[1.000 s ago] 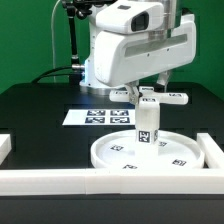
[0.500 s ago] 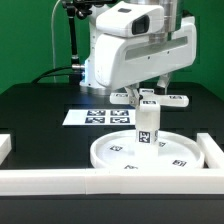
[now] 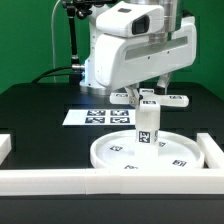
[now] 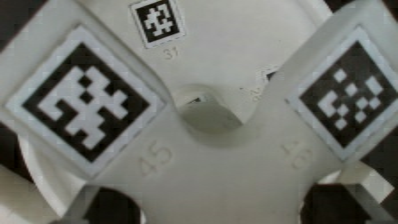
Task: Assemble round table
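The large round disc [image 3: 118, 154] lies flat on the table at the front. The short cylinder leg [image 3: 147, 126] stands upright on its middle. The cross-shaped foot piece [image 3: 152, 98] sits level on top of the leg, its tagged arms spread out. My gripper [image 3: 150, 89] reaches straight down onto it, with one finger on each side. In the wrist view the foot piece [image 4: 199, 150] fills the frame, showing its round hub and tags. My dark fingertips [image 4: 111, 206] press against its two sides. The disc's middle is hidden under the leg.
The marker board [image 3: 98, 116] lies flat behind the disc, on the exterior view's left. The white border wall [image 3: 50, 180] runs along the table's front and up the exterior view's right side [image 3: 212, 150], close to the disc.
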You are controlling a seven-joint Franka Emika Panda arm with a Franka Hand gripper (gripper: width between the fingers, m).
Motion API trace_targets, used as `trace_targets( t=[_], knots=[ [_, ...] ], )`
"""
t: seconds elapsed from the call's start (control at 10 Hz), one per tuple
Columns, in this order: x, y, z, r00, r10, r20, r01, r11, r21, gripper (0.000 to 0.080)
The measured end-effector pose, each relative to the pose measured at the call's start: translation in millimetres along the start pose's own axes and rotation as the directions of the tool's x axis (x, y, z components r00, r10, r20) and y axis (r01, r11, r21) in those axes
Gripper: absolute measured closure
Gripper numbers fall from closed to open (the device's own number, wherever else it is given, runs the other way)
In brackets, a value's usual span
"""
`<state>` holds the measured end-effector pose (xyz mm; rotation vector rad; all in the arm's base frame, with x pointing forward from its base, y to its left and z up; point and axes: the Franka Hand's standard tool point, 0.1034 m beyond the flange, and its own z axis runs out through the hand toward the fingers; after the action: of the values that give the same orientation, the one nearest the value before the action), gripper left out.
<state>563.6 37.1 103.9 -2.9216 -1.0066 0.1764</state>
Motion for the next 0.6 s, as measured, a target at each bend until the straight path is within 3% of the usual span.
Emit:
trace_targets(
  t=[0.4,0.5,0.6],
  knots=[
    [-0.5,0.2,0.0,0.999,0.051,0.000,-0.051,0.999,0.004,0.0351],
    [-2.2,1.8,0.1,0.992,0.128,-0.002,-0.128,0.992,0.013,0.0351],
    [-2.0,2.0,0.1,0.945,0.327,-0.014,-0.326,0.944,0.050,0.0351]
  ],
)
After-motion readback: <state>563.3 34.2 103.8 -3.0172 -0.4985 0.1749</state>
